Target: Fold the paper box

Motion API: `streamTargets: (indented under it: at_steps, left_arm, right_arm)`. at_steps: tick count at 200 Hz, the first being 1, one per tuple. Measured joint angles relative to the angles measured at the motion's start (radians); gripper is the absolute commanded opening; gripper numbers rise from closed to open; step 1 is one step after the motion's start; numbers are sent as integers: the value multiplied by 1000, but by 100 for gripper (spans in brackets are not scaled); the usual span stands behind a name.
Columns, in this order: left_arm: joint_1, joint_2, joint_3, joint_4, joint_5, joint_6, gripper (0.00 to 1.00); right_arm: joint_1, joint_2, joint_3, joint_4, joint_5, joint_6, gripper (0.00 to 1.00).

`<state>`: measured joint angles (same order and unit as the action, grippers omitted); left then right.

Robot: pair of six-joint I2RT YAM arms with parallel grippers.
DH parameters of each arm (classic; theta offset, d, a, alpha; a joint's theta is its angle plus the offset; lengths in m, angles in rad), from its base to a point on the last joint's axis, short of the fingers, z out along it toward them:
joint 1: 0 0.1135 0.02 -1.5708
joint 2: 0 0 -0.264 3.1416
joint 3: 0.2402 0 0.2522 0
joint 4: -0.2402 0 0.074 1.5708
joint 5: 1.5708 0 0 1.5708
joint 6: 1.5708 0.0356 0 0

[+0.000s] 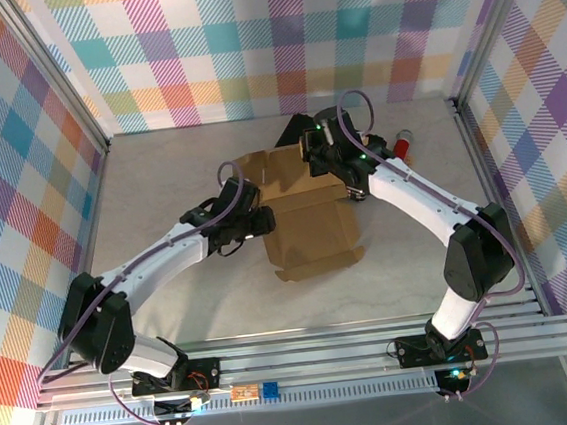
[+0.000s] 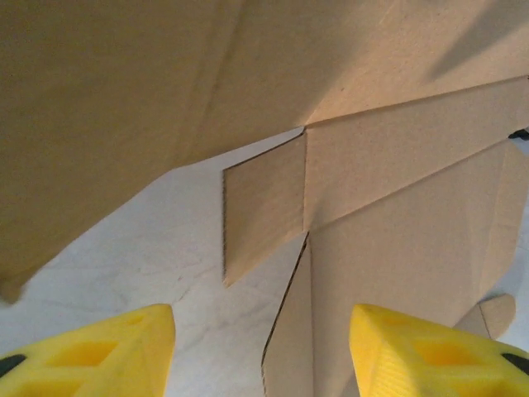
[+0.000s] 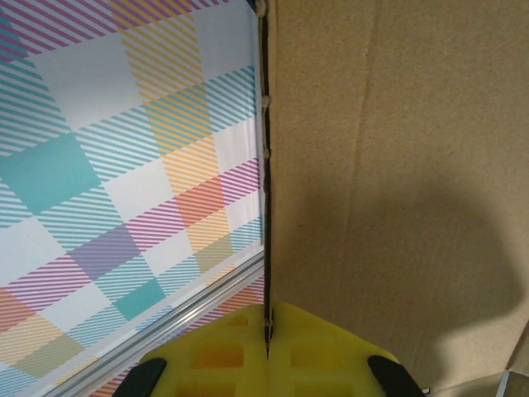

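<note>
The paper box (image 1: 310, 225) is a brown die-cut cardboard sheet lying mid-table, its far panel (image 1: 285, 172) raised off the surface. My right gripper (image 1: 320, 151) is shut on that raised panel's edge; in the right wrist view the yellow fingers (image 3: 223, 356) pinch the thin cardboard edge (image 3: 266, 248), and the panel (image 3: 397, 165) spreads to the right. My left gripper (image 1: 256, 221) sits at the sheet's left side. Its yellow fingers (image 2: 124, 351) stand open, with nothing between them, above the low flaps.
A red object (image 1: 404, 144) lies at the back right beside the right arm. Aluminium frame rails (image 1: 90, 181) and chequered walls close in the marble-patterned table (image 1: 160, 184). Bare tabletop lies to the left of the sheet and in front of it.
</note>
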<state>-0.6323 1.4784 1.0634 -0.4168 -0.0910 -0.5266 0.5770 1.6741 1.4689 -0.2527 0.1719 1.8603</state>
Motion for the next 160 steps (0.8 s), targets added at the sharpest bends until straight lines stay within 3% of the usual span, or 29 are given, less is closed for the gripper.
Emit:
streamTargets:
  at_steps: [44, 104, 127, 160]
  left_arm:
    - [0, 113, 43, 50, -24, 13, 29]
    - [-12, 117, 86, 35, -95, 41, 22]
    - [-34, 115, 85, 35, -93, 89, 26]
    - [-88, 79, 85, 23, -113, 171, 49]
  right_arm:
    - [-4, 13, 16, -5, 12, 11, 0]
    - [-9, 18, 19, -4, 19, 21, 0]
    - [-11, 18, 19, -4, 19, 21, 0]
    - [-11, 22, 19, -5, 0, 21, 0]
